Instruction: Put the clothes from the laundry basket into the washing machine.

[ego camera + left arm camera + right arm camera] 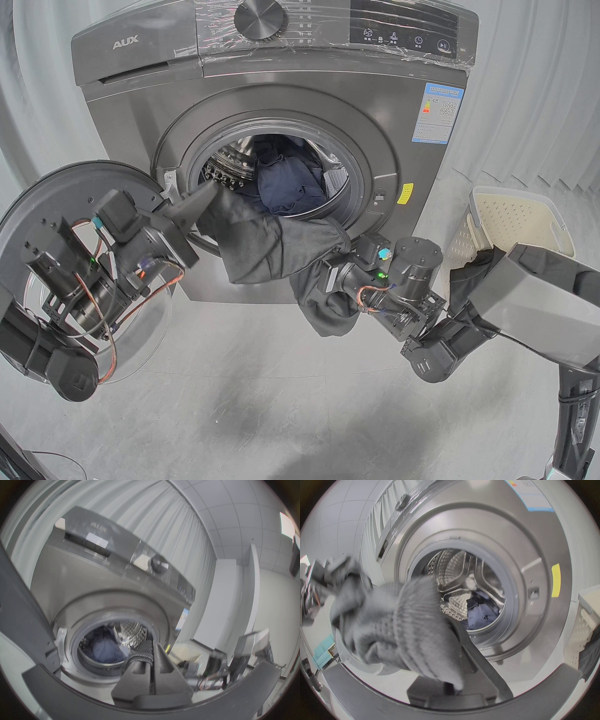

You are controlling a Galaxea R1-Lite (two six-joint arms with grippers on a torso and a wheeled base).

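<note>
My left pincer point(201, 194) is clamped on one edge of the dark grey garment point(269, 240) at about 9 o'clock on the drum mouth point(278, 172). My right pincer point(337, 270) is clenched on the bunched other end, below the mouth at about 5 o'clock. The cloth sags between them across the lower rim, with a tail hanging down towards the floor at 6 o'clock. To do this well, I think both ends should go up and forward together, well past the door seal, before I let go. Otherwise the tail will likely slide back out over the lip. The garment is soft ribbed knit, heavy and limp, so it will fold wherever it is unsupported. Navy clothes point(287, 184) already lie inside the washing machine point(400, 112), and more dark fabric hangs from the laundry basket point(519, 219) at 3 o'clock.
</note>
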